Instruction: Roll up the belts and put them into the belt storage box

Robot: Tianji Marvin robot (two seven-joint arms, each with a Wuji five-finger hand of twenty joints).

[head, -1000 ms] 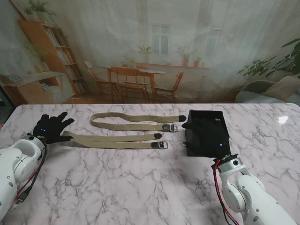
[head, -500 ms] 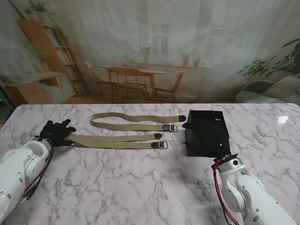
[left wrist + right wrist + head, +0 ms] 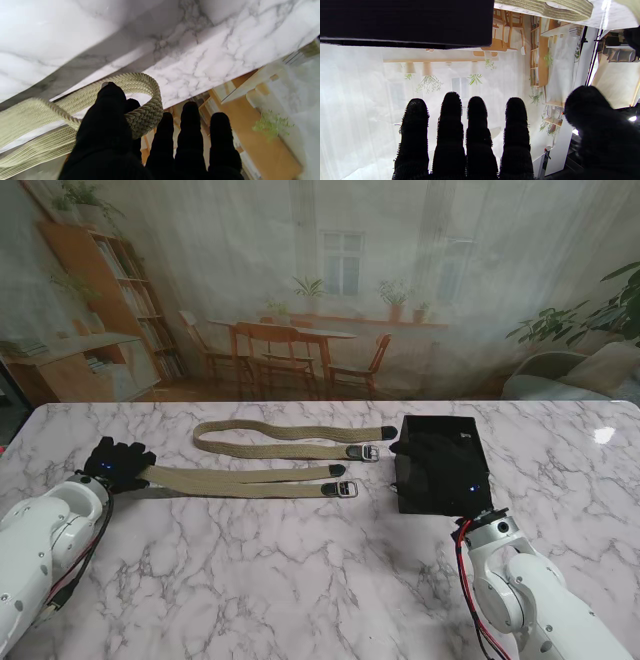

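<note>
The left hand [image 3: 117, 461] pinches the looped end of the nearer belt [image 3: 240, 479] at nine o'clock on the table [image 3: 300, 580], the second belt [image 3: 285, 440] lies at twelve, and the right hand [image 3: 450, 470], fingers spread and empty, hovers over the black box [image 3: 440, 442] at three.

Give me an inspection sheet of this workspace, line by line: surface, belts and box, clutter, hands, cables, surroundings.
Surface: white marble table, no spills seen.
Job's things: near belt and far belt lie flat, folded double, buckles toward the black storage box on the right; nothing rolled yet.
Clutter: nothing seen.
Hands: left hand pinches the near belt's folded left end between thumb and a finger; right hand open, fingers apart, over the box.
Cables: red and black wires along the right wrist; black cable by the left arm.
Surroundings: printed room backdrop behind the table.
</note>
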